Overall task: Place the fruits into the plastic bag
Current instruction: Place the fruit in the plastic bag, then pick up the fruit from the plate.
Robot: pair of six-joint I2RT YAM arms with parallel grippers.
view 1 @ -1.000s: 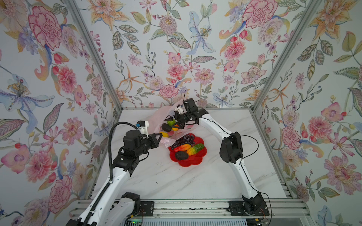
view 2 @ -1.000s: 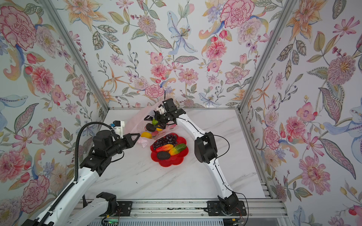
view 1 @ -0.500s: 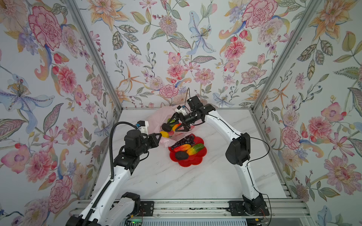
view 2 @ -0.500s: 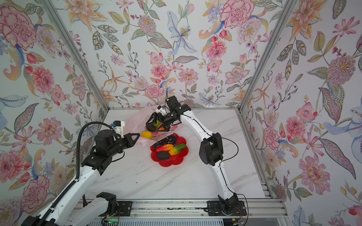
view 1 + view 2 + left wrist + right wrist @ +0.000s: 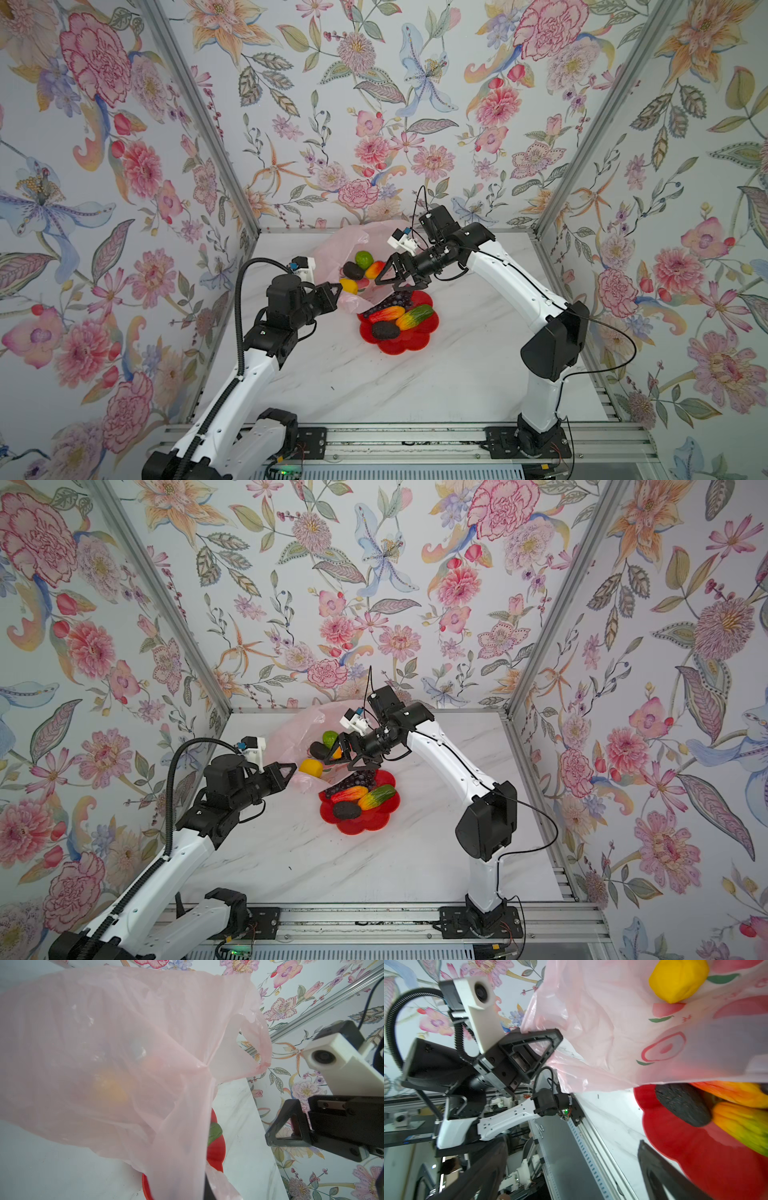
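The pale pink plastic bag lies at the back of the table, its mouth held up by my left gripper, which is shut on the bag's edge. Inside the bag are a green ball, a dark avocado, a mango and a yellow lemon. On the red plate lie purple grapes, a red long piece, a green-orange piece and another avocado. My right gripper hangs open and empty between bag and plate. In the left wrist view the bag covers my jaws.
Floral walls close in the marble table on three sides. The metal rail with both arm bases runs along the front edge. The right arm's elbow stands over the table's right side.
My right gripper, still open, has drawn back out of the bag and swung toward the plate. The left gripper has kept its hold on the bag without moving.
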